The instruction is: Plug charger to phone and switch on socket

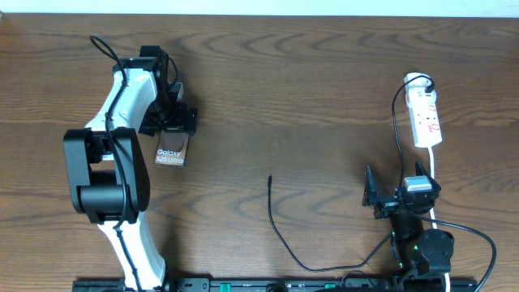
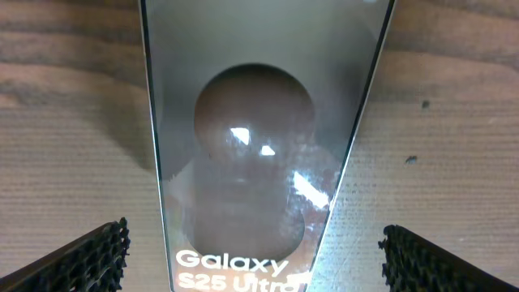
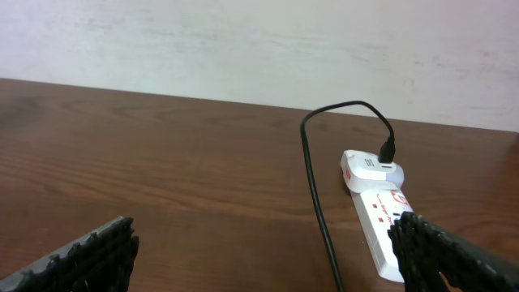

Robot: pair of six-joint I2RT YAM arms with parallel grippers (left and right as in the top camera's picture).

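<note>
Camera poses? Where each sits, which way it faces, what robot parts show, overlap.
Overhead: above the table, facing straight down; left arm, right arm, phone, charger, socket.
Left wrist: on the left hand, facing down at the phone close; fingers in bottom corners.
Right wrist: on the right hand, low, facing across the table to socket and wall; fingers in bottom corners.
Shared: overhead and left wrist, phone; overhead and right wrist, socket.
</note>
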